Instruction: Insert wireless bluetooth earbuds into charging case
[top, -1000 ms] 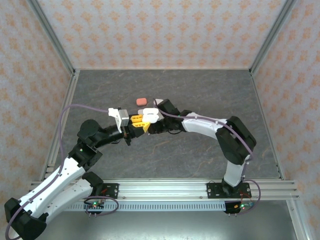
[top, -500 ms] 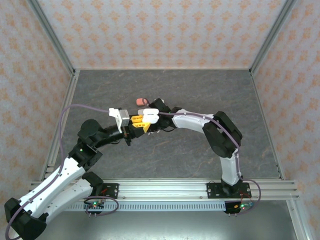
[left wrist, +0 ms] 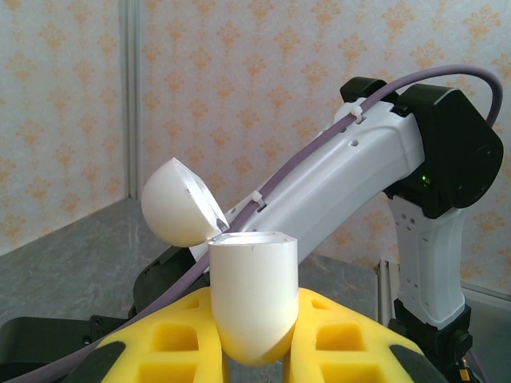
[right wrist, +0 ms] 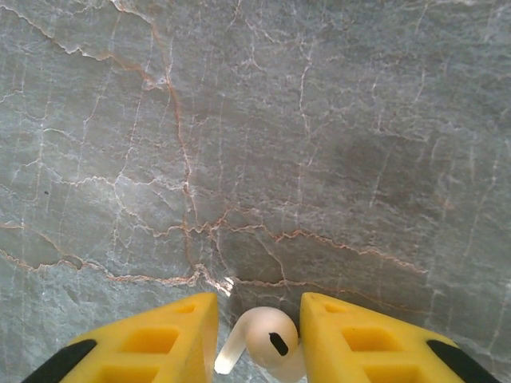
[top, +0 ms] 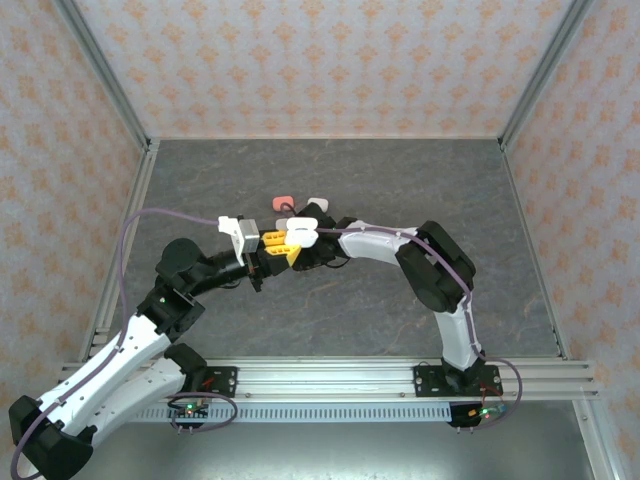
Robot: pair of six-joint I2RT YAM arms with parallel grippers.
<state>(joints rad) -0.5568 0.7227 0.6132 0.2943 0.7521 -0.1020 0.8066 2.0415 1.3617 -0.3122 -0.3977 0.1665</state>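
Observation:
A white charging case (left wrist: pixel 251 279) stands upright with its lid (left wrist: pixel 177 203) flipped open to the left, and my left gripper (left wrist: pixel 254 323) is shut on its lower body. In the top view the case (top: pixel 298 232) hangs above the middle of the table in the left gripper (top: pixel 284 243). A white earbud (right wrist: pixel 270 341) sits between the yellow fingers of my right gripper (right wrist: pixel 257 319), its head against the right finger (right wrist: pixel 351 343) and its stem tip at the left finger (right wrist: pixel 172 339). The right arm (top: pixel 385 240) reaches in from the right, up to the case.
A salmon-pink case (top: pixel 282 202) and a pale case (top: pixel 318 205) lie on the grey marbled table (top: pixel 400 180) just behind the grippers. Papered walls close in three sides. A metal rail (top: pixel 330 378) runs along the near edge.
The right arm's elbow has folded leftwards toward the case, uncovering the pale case behind it. The right jaws have narrowed. The left arm and the case have not moved.

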